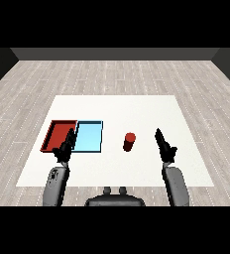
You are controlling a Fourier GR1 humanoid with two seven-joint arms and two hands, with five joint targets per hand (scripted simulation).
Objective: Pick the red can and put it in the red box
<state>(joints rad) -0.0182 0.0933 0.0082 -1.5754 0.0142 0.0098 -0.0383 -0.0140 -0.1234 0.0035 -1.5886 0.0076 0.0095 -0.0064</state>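
White table [137, 106] on grey plank floor. Red can [129, 141] upright, right of light blue tray [88, 137], red tray [57, 135] beyond. Right hand [164, 146] nearer, fingers straight, empty; can to its left. Left hand [66, 147] likewise relaxed.

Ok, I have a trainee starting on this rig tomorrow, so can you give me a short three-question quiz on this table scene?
1. True or false: the red can already lies inside the red tray.
2. Which tray sits nearer the can: A) the red tray, B) the light blue tray?
3. Which hand is nearer the can, and is it holding anything?

Key
1. False. The can stands upright on the white table, right of both trays.
2. B. The light blue tray lies between the red tray and the can.
3. The right hand; its fingers are straight and it holds nothing. The left hand hovers over the trays, also holding nothing.
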